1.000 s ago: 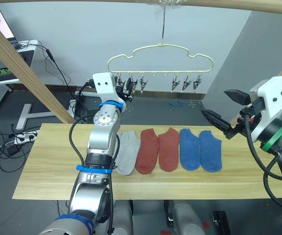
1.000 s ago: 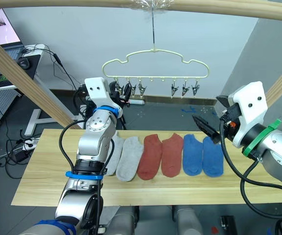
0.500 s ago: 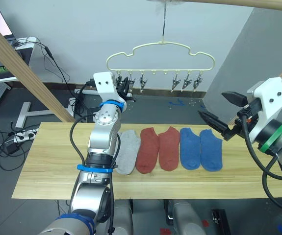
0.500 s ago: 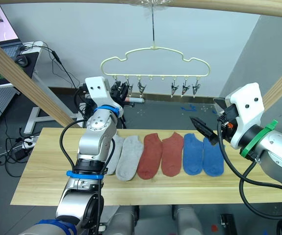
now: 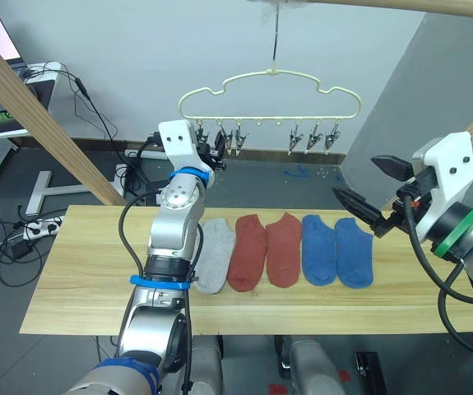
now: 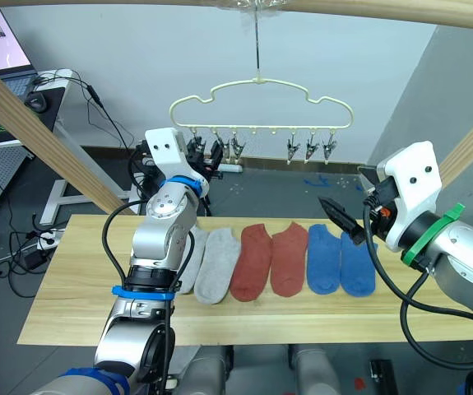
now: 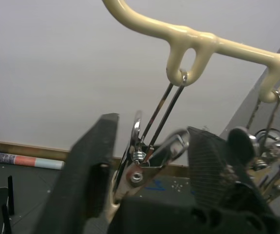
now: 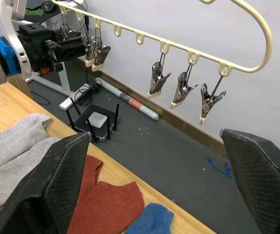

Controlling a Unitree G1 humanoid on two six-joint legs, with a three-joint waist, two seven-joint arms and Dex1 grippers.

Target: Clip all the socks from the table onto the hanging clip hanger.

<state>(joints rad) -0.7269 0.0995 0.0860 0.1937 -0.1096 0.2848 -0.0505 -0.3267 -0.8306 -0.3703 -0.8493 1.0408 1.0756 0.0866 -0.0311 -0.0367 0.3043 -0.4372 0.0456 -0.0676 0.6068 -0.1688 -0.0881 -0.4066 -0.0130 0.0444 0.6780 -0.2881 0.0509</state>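
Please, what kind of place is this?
Probably a robot test lab, not a home: a clip hanger hangs from a wooden frame, loose cables cross the floor, and a monitor stands nearby.

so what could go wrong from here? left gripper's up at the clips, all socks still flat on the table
1. The left gripper straddles a clip with no sock in hand. Squeezing now likely just opens an empty clip.
2. The clip hanger hangs from a single hook, so pushing on that end clip could swing or tilt it.
3. The right gripper is open above the blue socks, far from the grey socks. Handover may be awkward.
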